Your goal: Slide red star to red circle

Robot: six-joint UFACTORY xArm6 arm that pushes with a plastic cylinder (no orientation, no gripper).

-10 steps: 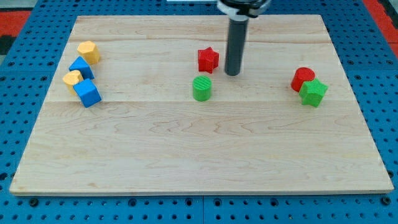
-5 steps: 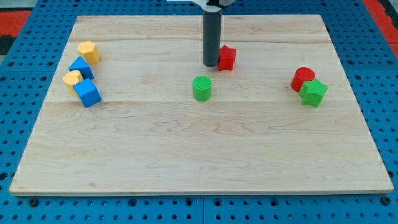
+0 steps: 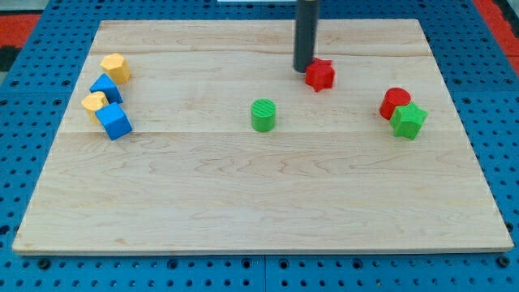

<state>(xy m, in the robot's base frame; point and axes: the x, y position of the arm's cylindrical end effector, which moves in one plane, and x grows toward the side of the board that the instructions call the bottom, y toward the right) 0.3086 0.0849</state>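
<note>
The red star (image 3: 321, 75) lies on the wooden board, right of centre near the view's top. My tip (image 3: 303, 68) rests just left of the star, touching or almost touching its upper left side. The red circle (image 3: 395, 101) lies further to the view's right and a little lower, with a green star (image 3: 409, 121) pressed against its lower right side.
A green cylinder (image 3: 263, 115) stands at the board's middle, below and left of my tip. At the view's left a yellow hexagon (image 3: 115, 67), a blue block (image 3: 105, 87), a second yellow block (image 3: 94, 103) and a blue cube (image 3: 113, 122) cluster together.
My tip went from the star's right side round to its left and pushed it rightward. The red star has slid to the right, toward the red circle.
</note>
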